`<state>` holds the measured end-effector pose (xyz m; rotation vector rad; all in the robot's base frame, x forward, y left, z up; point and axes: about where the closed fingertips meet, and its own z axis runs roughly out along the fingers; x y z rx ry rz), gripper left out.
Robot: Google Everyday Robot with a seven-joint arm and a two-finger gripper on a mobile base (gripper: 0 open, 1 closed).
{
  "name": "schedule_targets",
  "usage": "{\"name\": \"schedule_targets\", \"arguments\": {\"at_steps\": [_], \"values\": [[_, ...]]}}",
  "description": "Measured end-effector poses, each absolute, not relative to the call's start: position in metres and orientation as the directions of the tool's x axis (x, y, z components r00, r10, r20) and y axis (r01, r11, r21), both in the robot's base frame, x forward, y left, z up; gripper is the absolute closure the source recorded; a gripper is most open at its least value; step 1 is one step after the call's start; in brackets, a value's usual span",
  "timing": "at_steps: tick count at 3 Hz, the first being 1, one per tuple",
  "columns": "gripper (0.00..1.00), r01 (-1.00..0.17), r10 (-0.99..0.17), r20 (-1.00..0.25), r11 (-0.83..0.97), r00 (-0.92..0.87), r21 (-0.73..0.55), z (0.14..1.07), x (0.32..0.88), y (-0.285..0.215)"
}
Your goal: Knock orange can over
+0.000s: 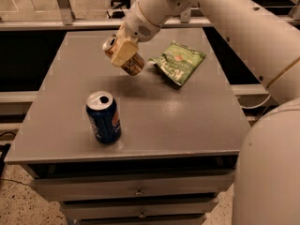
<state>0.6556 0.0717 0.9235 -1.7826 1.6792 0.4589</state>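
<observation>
The orange can (132,64) is golden-orange with a silver top. It is tilted, top to the upper left, and held above the grey table (154,116) near its back middle. My gripper (123,51) is shut on the orange can, its pale fingers (123,53) wrapped across the can's upper half. The white arm reaches in from the upper right. The can's shadow falls on the table below it.
A blue can (103,117) with a red and white logo stands upright at the front left of the table. A green snack bag (178,61) lies at the back right. Drawers sit under the table's front edge. A metal rail runs behind the table.
</observation>
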Motion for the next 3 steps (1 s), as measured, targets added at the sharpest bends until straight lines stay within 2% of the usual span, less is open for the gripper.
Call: {"name": "schedule_targets", "arguments": {"at_steps": [1,2,3], "values": [[1.0,-0.974,-0.833,-0.523,-0.079,0.182,-0.212,0.906,0.646,0.073],[0.98,-0.971,-0.862,-0.457,-0.146,0.219,-0.19,0.886,0.64,0.084],[0.69,-0.969,-0.876,-0.42,-0.183,0.236,-0.163,0.868,0.636,0.096]]}}
